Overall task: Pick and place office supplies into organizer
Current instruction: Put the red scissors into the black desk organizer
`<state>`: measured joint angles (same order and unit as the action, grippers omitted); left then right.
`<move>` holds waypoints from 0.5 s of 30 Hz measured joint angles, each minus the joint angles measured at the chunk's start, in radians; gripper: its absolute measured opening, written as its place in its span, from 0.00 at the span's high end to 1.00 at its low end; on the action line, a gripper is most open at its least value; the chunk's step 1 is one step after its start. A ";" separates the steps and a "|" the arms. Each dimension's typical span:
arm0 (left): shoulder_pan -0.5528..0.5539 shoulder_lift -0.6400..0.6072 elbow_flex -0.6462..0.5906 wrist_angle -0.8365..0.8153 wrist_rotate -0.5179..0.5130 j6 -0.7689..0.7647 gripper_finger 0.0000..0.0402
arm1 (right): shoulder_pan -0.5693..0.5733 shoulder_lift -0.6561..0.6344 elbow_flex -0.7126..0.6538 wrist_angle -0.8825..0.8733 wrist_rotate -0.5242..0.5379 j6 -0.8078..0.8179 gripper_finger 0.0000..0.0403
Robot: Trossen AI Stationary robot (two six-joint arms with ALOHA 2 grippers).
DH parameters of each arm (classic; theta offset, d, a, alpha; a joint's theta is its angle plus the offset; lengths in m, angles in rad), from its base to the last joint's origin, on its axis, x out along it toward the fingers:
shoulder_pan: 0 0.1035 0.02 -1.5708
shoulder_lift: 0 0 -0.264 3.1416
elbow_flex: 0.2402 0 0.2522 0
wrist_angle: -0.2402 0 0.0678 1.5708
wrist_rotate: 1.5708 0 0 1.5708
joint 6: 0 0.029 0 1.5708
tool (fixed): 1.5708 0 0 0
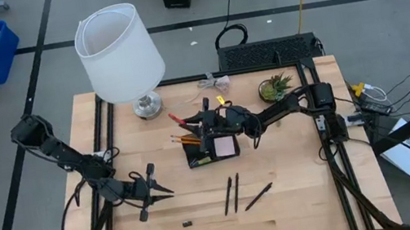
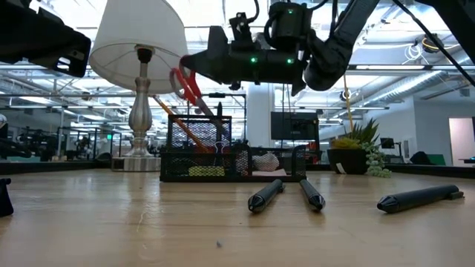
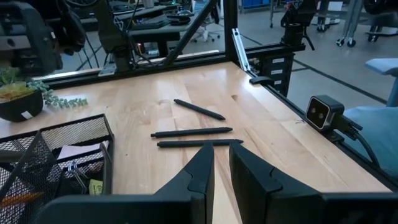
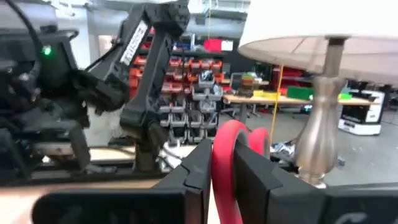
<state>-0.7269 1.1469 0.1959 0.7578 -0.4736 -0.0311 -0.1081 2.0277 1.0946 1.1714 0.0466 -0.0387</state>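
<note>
Gripping scissors above the organizer

Right gripper [image 1: 204, 121] reaches in over the organizer [image 1: 212, 148], mid-table. In the right wrist view its two dark fingers [image 4: 193, 168] are clamped on the red scissors [image 4: 227, 163]; the red handle loop stands between the jaws. In the low view the scissors [image 2: 187, 85] hang at the gripper's tip, above the organizer's tall mesh compartment [image 2: 199, 137], blades angled down into it. How deep the blades sit: cannot tell through the mesh.

Orange pencils [image 1: 186, 139] lean out of that compartment. Pink sticky-note pad [image 1: 225, 146] lies in the flat compartment beside it.

Left gripper [image 1: 151, 192] waits raised at the near-left of the table, jaws nearly together with only a narrow slit between the fingers [image 3: 200, 174], holding nothing.

Three black pens [image 1: 232, 194] lie loose on the bare table [image 1: 309, 197], near the front, well apart from the organizer. Small dark bit [image 1: 188, 224] lies near the front edge; too small to identify.

Lamp [image 1: 119, 54] stands behind the organizer; its shade hides part of the table's far-left corner. Potted plant [image 1: 274, 86] at far right.
</note>
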 joint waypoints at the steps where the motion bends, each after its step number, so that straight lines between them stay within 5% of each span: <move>1: 0.000 0.000 0.000 -0.003 0.000 -0.001 0.86 | 0.000 0.000 0.000 -0.012 -0.001 0.000 0.89; 15: 0.000 0.000 0.000 -0.009 0.000 -0.008 0.86 | 0.044 0.000 0.000 -0.176 0.012 -0.019 0.88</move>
<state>-0.7269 1.1469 0.1959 0.7486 -0.4736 -0.0387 -0.0637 2.0274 1.0946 0.9952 0.0584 -0.0575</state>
